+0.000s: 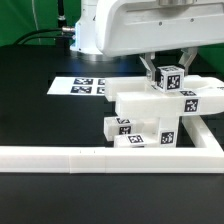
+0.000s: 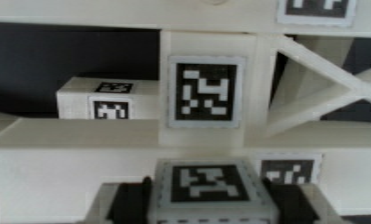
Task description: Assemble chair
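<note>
- The hand [image 1: 168, 72] hangs under the white arm. Its two dark fingers [image 1: 150, 70] stand on either side of a small cube [image 1: 168, 80] and look clamped on it, though the cube hides the contact faces.
- The small cube is chunky white plastic, matte and sharp-edged. It carries a black-and-white square tag on its facing side and sits above the other pieces.
- In the wrist view the cube's tagged face [image 2: 208, 182] shows between the dark fingers [image 2: 114, 205].
- The chair pieces [image 1: 150, 125] sit in a cluster directly beneath the hand, toward the exterior view's right, inside the corner of the border rail [image 1: 100, 157].
- Among them a flat slab [image 1: 138, 100] lies level, broad and thick-edged. A bar [image 1: 205, 96] runs off from it toward the exterior view's right, tagged near its inner end.
- Lower in the cluster, blocky parts show three more tags on their front faces.
- The wrist view shows an upright post [image 2: 208, 90] with a tall tag. Slanted white bars lie beside it, and a small block [image 2: 102, 103] sits farther back.
- The border rail is a long, white, square-section L lying on the bench [image 1: 40, 125].
- The marker board [image 1: 85, 87], thin, flat and white with printed tags, lies behind the cluster at the exterior view's left.
- The bench surface is black and smooth.
</note>
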`<state>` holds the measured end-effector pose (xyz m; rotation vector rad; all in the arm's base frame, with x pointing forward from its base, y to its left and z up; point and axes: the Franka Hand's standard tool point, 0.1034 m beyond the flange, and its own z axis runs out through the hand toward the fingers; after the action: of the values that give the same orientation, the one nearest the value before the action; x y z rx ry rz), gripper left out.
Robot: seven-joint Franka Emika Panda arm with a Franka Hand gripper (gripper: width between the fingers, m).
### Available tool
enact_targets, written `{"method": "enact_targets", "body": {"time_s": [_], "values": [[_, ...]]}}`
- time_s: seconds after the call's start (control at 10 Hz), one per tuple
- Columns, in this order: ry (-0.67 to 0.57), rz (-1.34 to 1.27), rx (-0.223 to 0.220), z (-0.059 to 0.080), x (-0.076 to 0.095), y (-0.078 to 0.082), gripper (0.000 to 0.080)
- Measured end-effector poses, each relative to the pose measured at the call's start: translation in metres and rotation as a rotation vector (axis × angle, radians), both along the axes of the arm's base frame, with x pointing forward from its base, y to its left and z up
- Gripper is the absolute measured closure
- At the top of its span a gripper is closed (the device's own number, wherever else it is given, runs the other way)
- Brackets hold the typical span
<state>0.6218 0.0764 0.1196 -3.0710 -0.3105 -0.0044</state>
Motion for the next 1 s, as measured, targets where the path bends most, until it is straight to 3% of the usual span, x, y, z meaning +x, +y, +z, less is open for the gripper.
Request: {"method": "enact_targets", "body": {"time_s": [0.6, 0.8, 1.0], "values": [[0.024, -0.403, 0.008, -0.0001, -0.0001, 0.0014, 0.0514], [0.040, -0.563, 0.030, -0.0002, 0.0002, 0.0009, 0.0514], [0.072, -0.789, 0.083, -0.0002, 0.0012, 0.0006, 0.0514]]}}
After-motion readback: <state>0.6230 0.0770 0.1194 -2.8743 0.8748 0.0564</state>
